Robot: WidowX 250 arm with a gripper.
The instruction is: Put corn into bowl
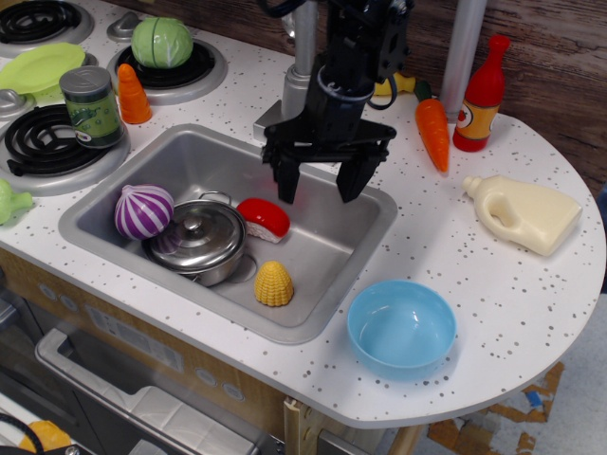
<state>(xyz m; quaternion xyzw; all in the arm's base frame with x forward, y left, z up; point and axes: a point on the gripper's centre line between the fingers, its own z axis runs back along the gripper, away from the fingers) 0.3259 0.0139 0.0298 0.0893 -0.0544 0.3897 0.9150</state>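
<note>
A: Black, both prongs of our end effector point(318, 185), and spread wide with nothing between them. We have it hanging over the back half of the sink point(375, 204), prongs pointing down, the arm rising up and away toward twelve o'clock past the faucet point(302, 57).

B: And the corn point(273, 283)?

A: On the sink floor near the front wall, at about seven o'clock from the end effector and well apart from it. The steel pot point(199, 237) sits just beside it at ten o'clock, the red toy point(264, 218) at twelve.

B: How do we expect it to handle?

A: We judge it a light, hard plastic piece, stiff, not fragile. The kernel ridges should give some bite, but the dome tapers, so a high pinch may slip off.

B: So we take it low?

A: Yes, across the wider lower body. The bowl point(401, 327) waits on the bench point(493, 275) at three o'clock from the corn, over the sink rim.
</note>
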